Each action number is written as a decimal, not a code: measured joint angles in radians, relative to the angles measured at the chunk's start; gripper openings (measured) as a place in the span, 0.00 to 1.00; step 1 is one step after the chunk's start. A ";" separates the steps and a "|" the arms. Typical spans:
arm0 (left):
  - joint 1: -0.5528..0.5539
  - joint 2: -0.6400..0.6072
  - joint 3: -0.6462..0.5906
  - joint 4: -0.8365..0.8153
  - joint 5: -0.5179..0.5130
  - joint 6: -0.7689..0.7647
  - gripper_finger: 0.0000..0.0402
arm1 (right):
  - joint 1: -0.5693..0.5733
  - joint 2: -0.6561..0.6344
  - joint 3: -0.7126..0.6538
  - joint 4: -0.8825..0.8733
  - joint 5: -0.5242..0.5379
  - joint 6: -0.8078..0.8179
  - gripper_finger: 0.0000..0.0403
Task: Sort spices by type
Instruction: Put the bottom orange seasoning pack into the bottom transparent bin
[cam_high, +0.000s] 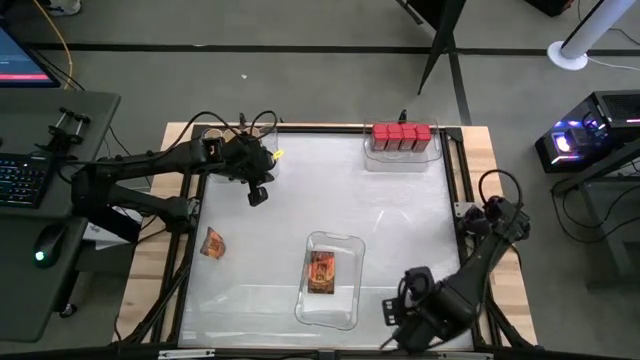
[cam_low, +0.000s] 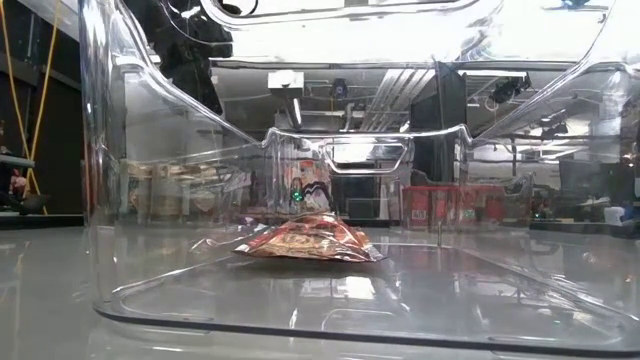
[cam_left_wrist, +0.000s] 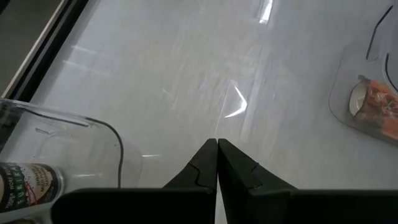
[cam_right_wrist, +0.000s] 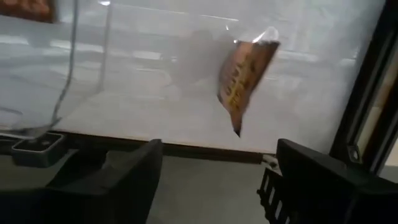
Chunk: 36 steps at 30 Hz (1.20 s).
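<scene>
The left gripper (cam_high: 258, 194), jaws pinched shut and empty, hovers upper left beside the jar tray. One loose foil packet (cam_high: 213, 242) lies at mid-left; best open wide, descend squarely, then carry it to the centre tray (cam_high: 348, 300). The right gripper (cam_high: 392, 312) is moving, jaws wide.

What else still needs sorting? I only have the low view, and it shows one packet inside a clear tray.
Observer: A second packet lies loose on the table, outside every tray, on the left arm's side.
Operator: Is the right gripper free?
Observer: Yes. The right gripper is open and empty, beside the middle tray.
Operator: And the left?
Observer: The left gripper is shut and empty, over bare table next to the far tray that holds a jar.
</scene>
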 joint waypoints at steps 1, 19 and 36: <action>0.000 0.000 0.000 0.000 0.000 0.000 0.00 | 0.008 0.003 0.000 0.000 -0.001 0.011 0.79; -0.001 0.000 0.000 -0.001 0.036 -0.037 0.00 | -0.062 0.000 -0.462 0.460 -0.126 0.038 0.80; 0.000 0.000 0.000 -0.001 0.035 -0.034 0.00 | -0.111 -0.001 -0.569 0.487 -0.165 0.013 0.62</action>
